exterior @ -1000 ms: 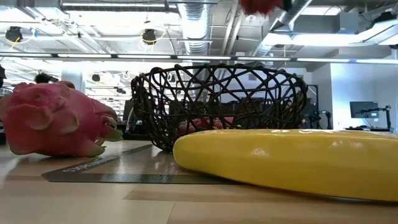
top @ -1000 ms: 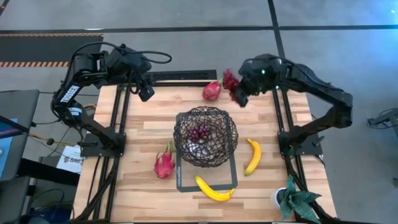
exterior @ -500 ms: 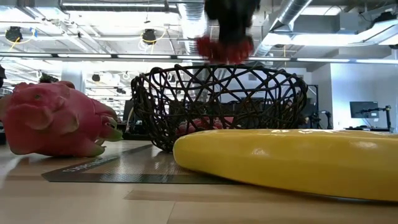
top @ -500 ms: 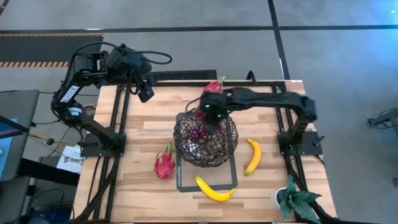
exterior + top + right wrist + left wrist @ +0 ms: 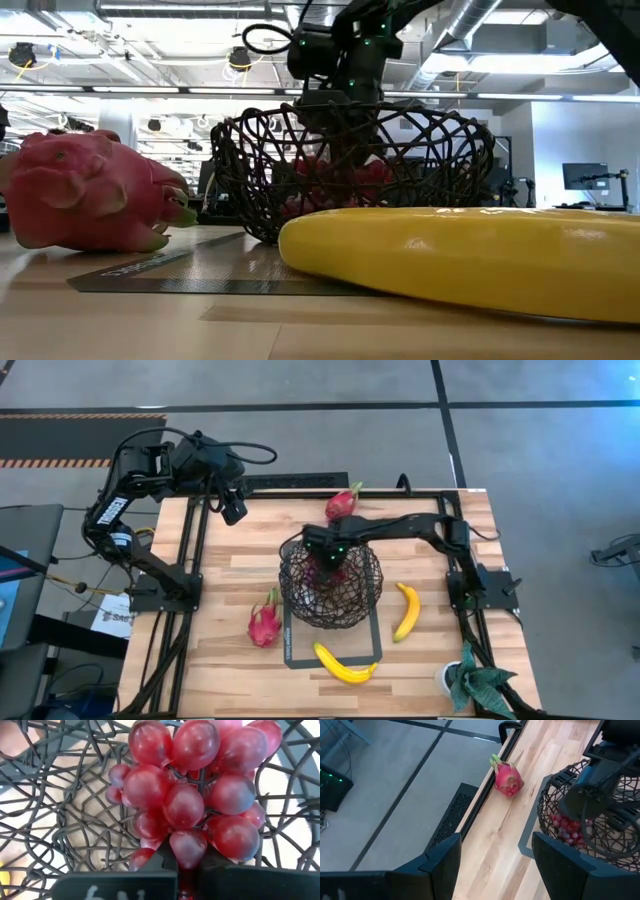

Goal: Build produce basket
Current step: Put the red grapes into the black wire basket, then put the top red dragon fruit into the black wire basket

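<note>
right claw point(image 5: 327, 563) lowered into basket point(image 5: 368, 596) | clamped on grape bunch point(image 5: 192, 795) | left claw point(image 5: 232, 510) unmoved, apart

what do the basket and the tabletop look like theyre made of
The basket looks like thin dark wire or rattan, matte: open crisscrossing strands you can see through. The tabletop looks like light wood planks, going by the visible grain and seams, with a smooth, slightly sheened finish.
</note>
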Tool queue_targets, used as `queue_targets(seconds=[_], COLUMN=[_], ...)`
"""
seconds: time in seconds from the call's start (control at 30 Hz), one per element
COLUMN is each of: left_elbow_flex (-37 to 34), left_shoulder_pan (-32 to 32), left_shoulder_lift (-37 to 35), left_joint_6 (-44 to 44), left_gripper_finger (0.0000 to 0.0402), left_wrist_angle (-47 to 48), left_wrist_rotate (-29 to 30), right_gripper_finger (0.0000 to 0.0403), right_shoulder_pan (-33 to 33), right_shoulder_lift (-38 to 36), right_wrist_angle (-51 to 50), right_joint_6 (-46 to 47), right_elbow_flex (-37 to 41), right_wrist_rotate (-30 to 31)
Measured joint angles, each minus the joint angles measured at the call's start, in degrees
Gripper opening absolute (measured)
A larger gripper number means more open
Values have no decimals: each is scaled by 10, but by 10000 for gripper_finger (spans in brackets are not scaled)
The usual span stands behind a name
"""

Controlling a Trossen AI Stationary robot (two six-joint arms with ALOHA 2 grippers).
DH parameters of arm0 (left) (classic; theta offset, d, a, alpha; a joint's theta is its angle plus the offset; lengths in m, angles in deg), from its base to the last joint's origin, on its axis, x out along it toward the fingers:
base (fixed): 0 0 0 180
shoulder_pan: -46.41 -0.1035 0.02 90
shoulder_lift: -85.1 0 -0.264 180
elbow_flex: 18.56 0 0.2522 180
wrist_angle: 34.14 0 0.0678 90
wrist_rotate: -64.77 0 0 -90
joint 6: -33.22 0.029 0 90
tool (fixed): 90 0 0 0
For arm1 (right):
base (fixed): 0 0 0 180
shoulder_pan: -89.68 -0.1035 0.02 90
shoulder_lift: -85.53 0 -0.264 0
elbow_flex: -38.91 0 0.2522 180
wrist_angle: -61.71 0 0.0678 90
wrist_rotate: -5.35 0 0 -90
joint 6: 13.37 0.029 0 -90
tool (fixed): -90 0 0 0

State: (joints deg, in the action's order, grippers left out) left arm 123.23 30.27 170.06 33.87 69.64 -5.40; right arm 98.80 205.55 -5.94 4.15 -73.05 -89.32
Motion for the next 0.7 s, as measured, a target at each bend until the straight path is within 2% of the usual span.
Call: queue_targets(seconds=[0.1,0.17,0.47,0.57,0.7], left_elbow_flex=[0,0,0,0,0], left_shoulder_pan=[0,0,0,0,0], left_shoulder_lift=[0,0,0,0,0], left_joint_6=[-2,-2,-3,-4,-4], left_gripper_finger=[229,229,229,229,229], left_wrist_angle=[0,0,0,0,0], left_wrist_rotate=[0,0,1,2,4], right_gripper_finger=[15,30,192,224,239], right_shoulder_pan=[0,-1,0,0,1], right_shoulder_lift=[2,2,-37,-56,-80], right_wrist_angle=[-1,-3,-59,-70,-66], right_joint_6=[-1,-9,-11,-10,-6], right_elbow_flex=[0,0,-13,-32,-49], right_wrist_rotate=[0,0,15,17,34])
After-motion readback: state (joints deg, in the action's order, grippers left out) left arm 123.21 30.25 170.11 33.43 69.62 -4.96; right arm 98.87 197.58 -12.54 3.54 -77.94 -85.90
